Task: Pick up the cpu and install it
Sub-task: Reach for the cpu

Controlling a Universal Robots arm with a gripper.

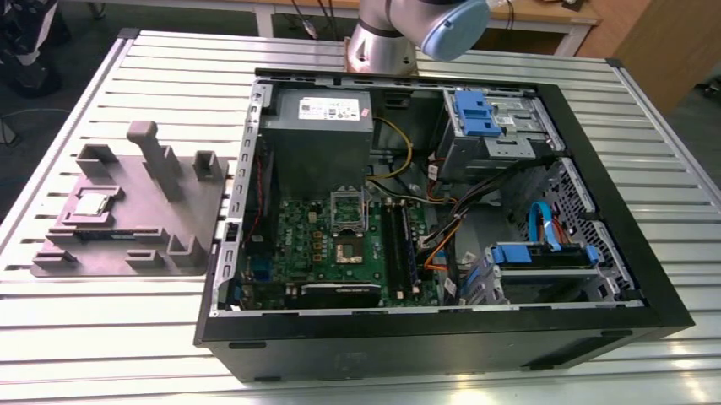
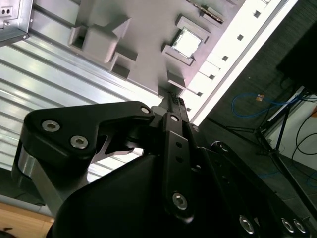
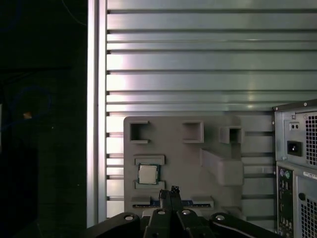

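Robot lab: slatted alu bench (image 1: pixel 113 337), open PC case (image 1: pixel 428 342).

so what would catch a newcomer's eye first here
The open computer case on the slatted table, its green motherboard laid bare, dominates the exterior view. To the exterior view's left of it sits a grey tray with the cpu resting in a square pocket. In the first wrist view the shut end effector points toward that tray, empty.

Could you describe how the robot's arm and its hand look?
The arm is a silver-grey metal tube with a pale blue round cap at its joint. The hand is black, built of linked angular plates fastened with silver screws.
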